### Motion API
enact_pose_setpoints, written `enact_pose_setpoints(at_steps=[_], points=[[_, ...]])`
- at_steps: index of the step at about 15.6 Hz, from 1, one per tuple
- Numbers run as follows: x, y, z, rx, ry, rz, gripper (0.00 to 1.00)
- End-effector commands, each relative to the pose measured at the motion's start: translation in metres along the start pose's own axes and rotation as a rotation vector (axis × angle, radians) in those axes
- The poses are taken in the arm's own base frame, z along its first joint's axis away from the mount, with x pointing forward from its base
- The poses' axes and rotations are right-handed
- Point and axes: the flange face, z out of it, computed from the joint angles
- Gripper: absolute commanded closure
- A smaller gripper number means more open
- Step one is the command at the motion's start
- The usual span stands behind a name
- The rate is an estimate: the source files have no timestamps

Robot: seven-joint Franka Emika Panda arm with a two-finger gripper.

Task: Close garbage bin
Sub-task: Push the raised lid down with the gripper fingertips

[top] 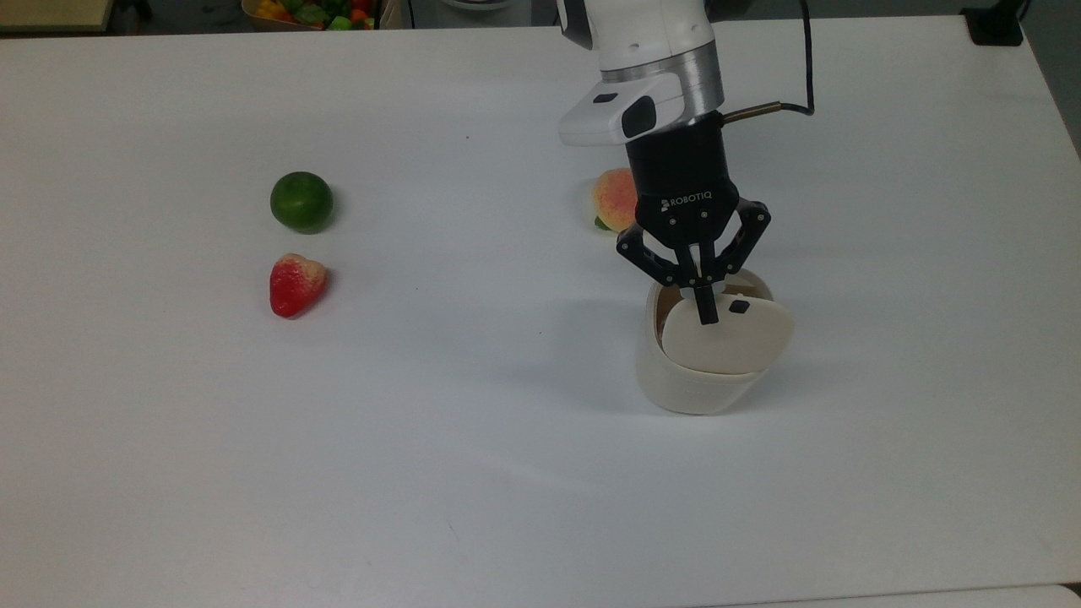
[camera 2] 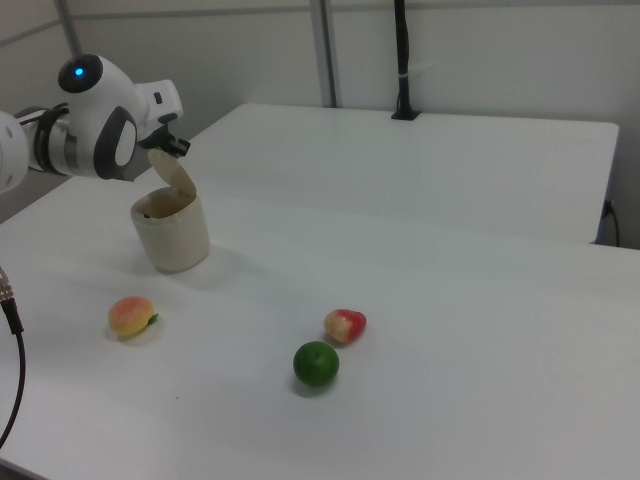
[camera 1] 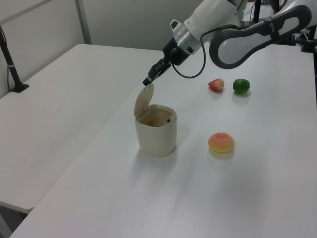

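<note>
Cream bin [top: 692, 384]; green lime [top: 301, 202]; red strawberry [top: 295, 285].

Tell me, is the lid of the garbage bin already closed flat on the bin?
No, in the left view the lid stands upright above the open garbage bin, with the gripper at its top edge.

**Layout of objects on the table**

Top view: garbage bin [top: 692, 380] right of the table [top: 507, 473] centre; peach [top: 614, 198] just behind it; lime [top: 301, 202] and strawberry [top: 296, 285] toward the left edge, lime behind strawberry; gripper [top: 708, 317] above the bin.
</note>
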Motion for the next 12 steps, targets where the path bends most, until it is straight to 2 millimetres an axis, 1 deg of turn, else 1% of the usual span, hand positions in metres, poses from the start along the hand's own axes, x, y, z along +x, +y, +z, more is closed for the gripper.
enact_pose_setpoints(at_steps=[1,3,5,8,10,12], points=[[-0.008,-0.008,0.005,0.003,-0.012,-0.001,1.0],[-0.017,-0.009,0.009,0.0,-0.042,-0.003,1.0],[-0.026,-0.015,0.01,0.006,-0.071,-0.008,1.0],[-0.032,-0.017,0.005,-0.009,-0.132,-0.015,1.0],[-0.038,-0.018,0.007,-0.021,-0.193,-0.02,1.0],[-0.043,-0.018,0.01,-0.023,-0.213,-0.02,1.0]])
